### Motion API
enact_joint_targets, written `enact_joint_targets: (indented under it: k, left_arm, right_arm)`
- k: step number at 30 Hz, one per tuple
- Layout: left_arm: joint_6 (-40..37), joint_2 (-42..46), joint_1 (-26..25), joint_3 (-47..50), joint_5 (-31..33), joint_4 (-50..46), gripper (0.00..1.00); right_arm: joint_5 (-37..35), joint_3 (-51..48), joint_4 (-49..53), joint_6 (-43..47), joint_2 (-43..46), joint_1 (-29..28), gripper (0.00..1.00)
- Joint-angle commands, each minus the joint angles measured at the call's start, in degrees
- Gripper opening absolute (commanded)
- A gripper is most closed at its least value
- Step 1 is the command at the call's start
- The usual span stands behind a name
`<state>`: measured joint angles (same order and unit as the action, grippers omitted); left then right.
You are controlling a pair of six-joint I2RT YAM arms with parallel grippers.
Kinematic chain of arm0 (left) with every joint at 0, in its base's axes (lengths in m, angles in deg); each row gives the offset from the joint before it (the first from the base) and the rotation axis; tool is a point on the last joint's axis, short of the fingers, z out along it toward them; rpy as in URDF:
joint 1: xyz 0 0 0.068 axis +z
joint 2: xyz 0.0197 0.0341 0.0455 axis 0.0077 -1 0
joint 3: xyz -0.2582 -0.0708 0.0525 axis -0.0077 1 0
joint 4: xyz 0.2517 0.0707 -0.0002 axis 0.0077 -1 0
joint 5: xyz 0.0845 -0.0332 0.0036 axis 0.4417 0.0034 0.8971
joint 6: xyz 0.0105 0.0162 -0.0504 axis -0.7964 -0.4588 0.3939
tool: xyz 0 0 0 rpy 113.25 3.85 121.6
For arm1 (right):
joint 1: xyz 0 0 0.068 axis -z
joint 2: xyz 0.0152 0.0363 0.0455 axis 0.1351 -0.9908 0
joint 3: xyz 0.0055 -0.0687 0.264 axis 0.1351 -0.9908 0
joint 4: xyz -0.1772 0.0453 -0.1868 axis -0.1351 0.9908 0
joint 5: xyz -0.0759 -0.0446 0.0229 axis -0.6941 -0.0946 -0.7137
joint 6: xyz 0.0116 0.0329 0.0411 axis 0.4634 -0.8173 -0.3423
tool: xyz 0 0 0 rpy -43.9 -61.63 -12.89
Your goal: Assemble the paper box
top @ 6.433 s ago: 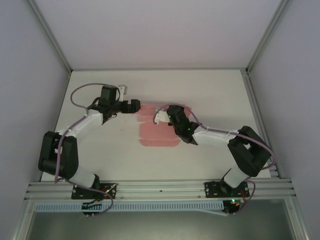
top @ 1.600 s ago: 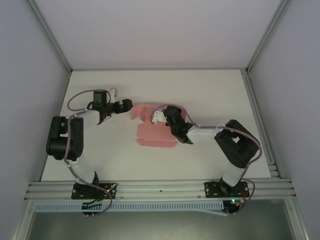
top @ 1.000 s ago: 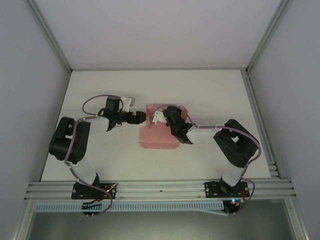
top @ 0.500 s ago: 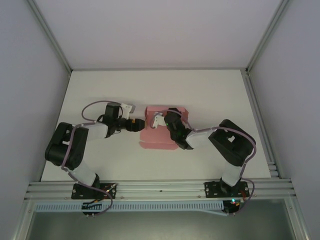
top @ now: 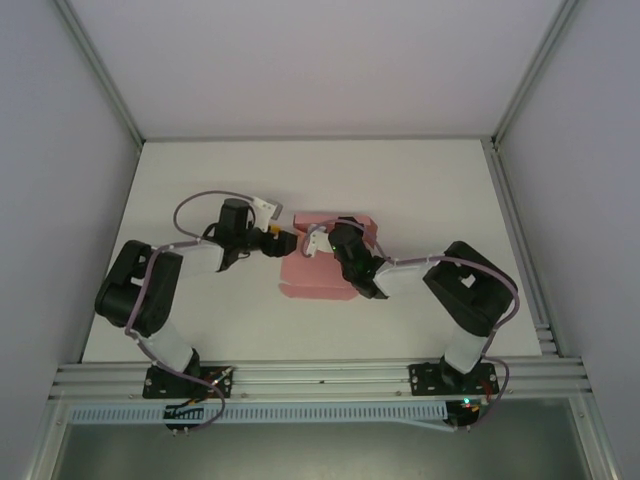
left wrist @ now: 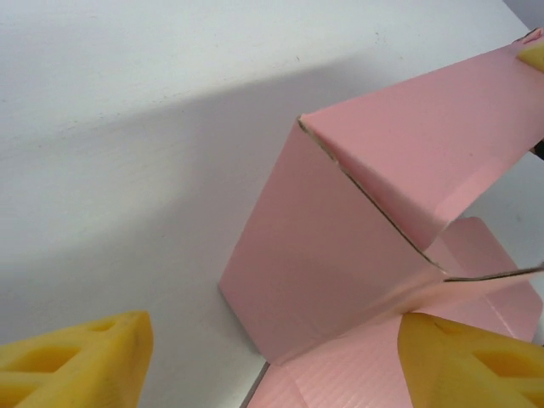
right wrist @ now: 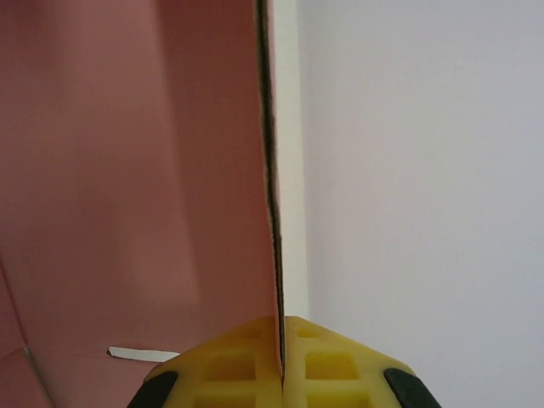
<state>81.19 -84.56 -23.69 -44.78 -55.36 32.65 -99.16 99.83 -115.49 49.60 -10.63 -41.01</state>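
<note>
You are looking down at a white table [top: 200,180] inside a pale-walled enclosure, with the paper box [top: 315,282] lying at its middle. Your right gripper [top: 322,240] is sitting over the box's far end and hiding the card beneath it. In its wrist view the yellow pads [right wrist: 238,361] are pinching a raised pink panel seen edge-on. Your left gripper [top: 282,241] is hanging at the box's left side, spread wide and gripping nothing. Its pads are being cut off by the frame, so you cannot tell whether they are touching the card.

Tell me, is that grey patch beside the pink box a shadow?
Yes: in the left wrist view a soft shadow falls across the table beside the paper box; the near yellow pads look blurry; the top view is evenly lit.
</note>
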Motion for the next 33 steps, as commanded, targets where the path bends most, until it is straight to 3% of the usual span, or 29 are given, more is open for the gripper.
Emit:
enact_joint_targets:
  k: [1, 4, 11, 13, 17, 20, 27, 33]
  left_arm:
    - [-1.7, -1.16, -2.31, -0.97, 5.84, 3.46, 0.71]
    - [-0.04, -1.13, -3.78, 0.1, 13.27, 6.56, 0.66]
    - [0.42, -4.95, -4.2, -2.19, 16.9, 7.28, 0.41]
    - [0.12, -5.13, -5.09, -1.61, 21.37, 7.33, 0.36]
    - [0.18, -6.2, -6.75, -1.86, 31.39, 5.0, 0.15]
    - [0.69, -7.58, -8.49, -2.39, 40.64, 4.01, 0.14]
    - [5.67, -9.05, -12.23, -2.59, 61.71, 1.51, 0.0]
    - [11.36, -12.84, -12.97, -5.59, 72.26, -5.11, 0.0]
  right_arm:
    - [1.19, 0.79, 3.49, -2.5, 1.24, -0.7, 0.0]
    - [1.39, 0.57, 4.04, -3.32, 1.85, -0.93, 0.0]
    - [1.56, 0.49, 5.85, -5.14, 2.64, -1.02, 0.0]
    - [1.27, 0.44, 5.97, -5.39, 2.75, -0.98, 0.0]
    - [1.28, 0.57, 6.92, -6.85, 2.87, -0.99, 0.0]
    - [1.1, 0.95, 7.94, -7.99, 2.8, -1.02, 0.0]
    - [0.13, 2.19, 13.17, -12.96, 4.02, -1.06, 0.0]
    - [1.81, 2.68, 18.53, -17.14, 5.81, -1.08, 0.0]
